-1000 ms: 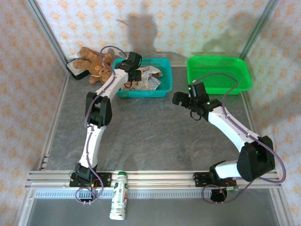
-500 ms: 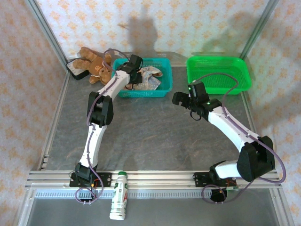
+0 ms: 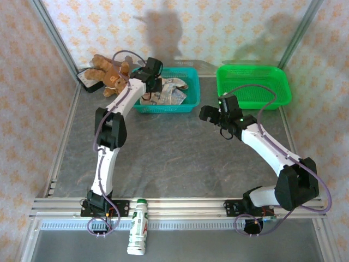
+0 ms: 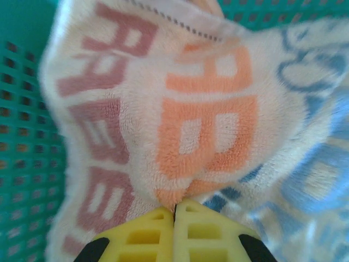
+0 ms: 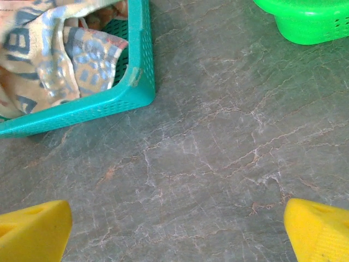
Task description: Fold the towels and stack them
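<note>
Yellow fingers (image 4: 147,229) of the left gripper (image 4: 174,210) are pressed together. They pinch a small fold of a cream towel (image 4: 202,125) right at their tips. The cloth puffs out just past the tips, with big orange and red letters on it.

It looks soft, fluffy and light. It should lift easily, but it will flop and hang down. A pinch in the middle like this will likely make it bunch up. A corner or an edge would be a better place to hold it for folding. A stitched edge shows at the far side from the tips.

The towel is too crumpled to tell which way its long side runs. The lines of letters run away from the fingers.

It lies in the teal basket (image 4: 22,136), whose mesh wall is left of the fingers. A blue-lettered cloth (image 4: 311,180) lies right of the tips. It may be another towel, but that is hard to tell.

The right gripper (image 5: 177,218) has its fingers (image 5: 32,229) spread wide and holds nothing above the grey table (image 5: 218,136). The teal basket sits ahead-left of them and the green basket (image 5: 305,22) ahead-right.
</note>
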Available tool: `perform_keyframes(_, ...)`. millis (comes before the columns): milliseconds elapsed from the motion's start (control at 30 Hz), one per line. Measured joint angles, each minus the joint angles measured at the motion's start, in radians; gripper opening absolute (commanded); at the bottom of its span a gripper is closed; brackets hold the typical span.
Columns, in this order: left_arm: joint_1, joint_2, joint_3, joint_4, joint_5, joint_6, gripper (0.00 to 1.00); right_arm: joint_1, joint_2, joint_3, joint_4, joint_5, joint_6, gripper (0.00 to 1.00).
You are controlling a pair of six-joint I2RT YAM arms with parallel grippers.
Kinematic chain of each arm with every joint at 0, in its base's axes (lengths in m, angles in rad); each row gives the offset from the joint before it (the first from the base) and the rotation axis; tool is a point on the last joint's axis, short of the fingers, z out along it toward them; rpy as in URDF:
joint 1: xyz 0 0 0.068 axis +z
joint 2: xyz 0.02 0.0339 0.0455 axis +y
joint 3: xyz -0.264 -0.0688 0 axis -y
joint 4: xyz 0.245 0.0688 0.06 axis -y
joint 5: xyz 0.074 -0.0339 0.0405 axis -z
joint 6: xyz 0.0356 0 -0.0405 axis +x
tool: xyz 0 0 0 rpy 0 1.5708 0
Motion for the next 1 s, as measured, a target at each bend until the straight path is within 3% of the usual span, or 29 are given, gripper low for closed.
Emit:
perform_keyframes(233, 0.000, -0.197, 0.026, -0.010, -0.020, -0.001, 0.00, 0.017, 0.000, -0.003, 0.022, -0.007, 0.014, 0.99)
perform_keyframes(567, -0.017, -0.297, 0.146, -0.082, -0.016, -0.041, 0.00, 0.031, 0.019, -0.003, 0.059, -0.026, 0.031, 0.99)
perform_keyframes(1000, -0.212, -0.583, 0.192, -0.088, -0.057, -0.079, 0.00, 0.032, 0.040, -0.002, 0.099, -0.046, 0.056, 0.99)
